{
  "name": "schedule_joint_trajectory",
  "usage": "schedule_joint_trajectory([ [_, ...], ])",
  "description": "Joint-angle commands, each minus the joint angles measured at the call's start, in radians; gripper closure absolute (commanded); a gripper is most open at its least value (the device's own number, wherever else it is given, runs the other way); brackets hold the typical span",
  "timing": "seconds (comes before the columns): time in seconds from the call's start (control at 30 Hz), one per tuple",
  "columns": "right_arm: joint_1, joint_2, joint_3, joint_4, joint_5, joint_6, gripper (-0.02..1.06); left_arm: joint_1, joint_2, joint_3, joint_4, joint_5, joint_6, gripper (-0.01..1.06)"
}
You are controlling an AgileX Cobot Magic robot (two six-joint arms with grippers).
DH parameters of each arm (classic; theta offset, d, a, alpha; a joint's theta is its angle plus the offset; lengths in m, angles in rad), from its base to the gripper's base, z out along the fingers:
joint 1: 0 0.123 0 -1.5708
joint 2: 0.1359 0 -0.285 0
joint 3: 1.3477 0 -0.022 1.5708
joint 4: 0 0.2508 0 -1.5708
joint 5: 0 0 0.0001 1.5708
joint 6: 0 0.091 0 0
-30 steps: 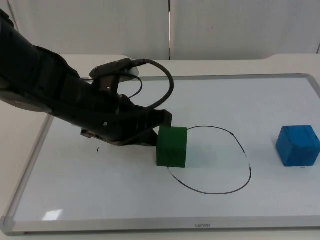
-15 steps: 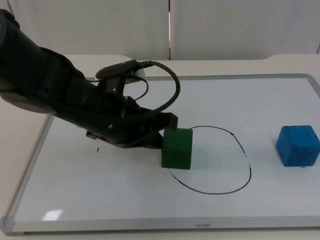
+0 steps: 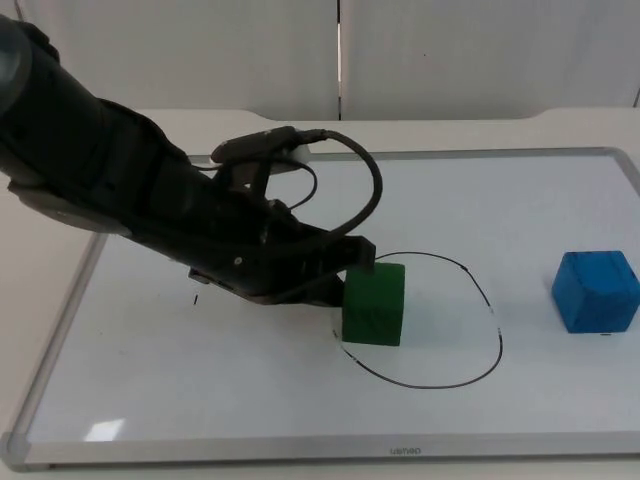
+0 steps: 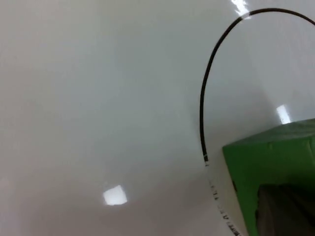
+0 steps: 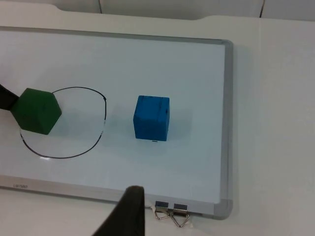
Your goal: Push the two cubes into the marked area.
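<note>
Where the black outline (image 3: pixel 455 330) is drawn on the whiteboard (image 3: pixel 250 400), the green cube (image 3: pixel 374 304) sits across its left edge, partly inside the loop and partly on the line. It rests flat on one face, has no long axis, and is turned slightly, one flat face almost square-on to the top camera. In the left wrist view the same cube (image 4: pixel 275 167) lies just beside the curved line (image 4: pixel 206 98), with a dark fingertip against its near face.

Left gripper (image 3: pixel 345 275): low over the board, pressed against the cube's left side; the cube lies beyond the fingers' tips, not between them. Whether those fingers are spread or closed cannot be told.

Blue cube (image 3: pixel 596 291): flat on the board, well apart from the outline on its right, wholly outside it. In the right wrist view this cube (image 5: pixel 152 118) stands near the loop (image 5: pixel 64 123), with the green one (image 5: pixel 36 110) on the loop's far edge.

Right arm: waiting off the board; one dark fingertip (image 5: pixel 129 211) stands near the board's clipped corner (image 5: pixel 172 210). Finger state cannot be told.
</note>
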Motion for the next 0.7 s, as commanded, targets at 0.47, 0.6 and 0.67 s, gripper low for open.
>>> schedule_joint_trajectory([
  [0.47,-0.005,-0.003,0.006,0.007,-0.008,-0.008,-0.01,-0.030,0.000,-0.006,-0.010,0.010,-0.004,1.05],
  [0.6,-0.005,-0.003,0.006,0.007,-0.008,-0.008,-0.01,-0.032,0.001,-0.012,-0.010,0.010,-0.004,1.05],
  [0.67,-0.005,-0.003,0.006,0.007,-0.008,-0.008,-0.01,-0.032,0.001,-0.012,-0.010,0.008,-0.001,1.05],
])
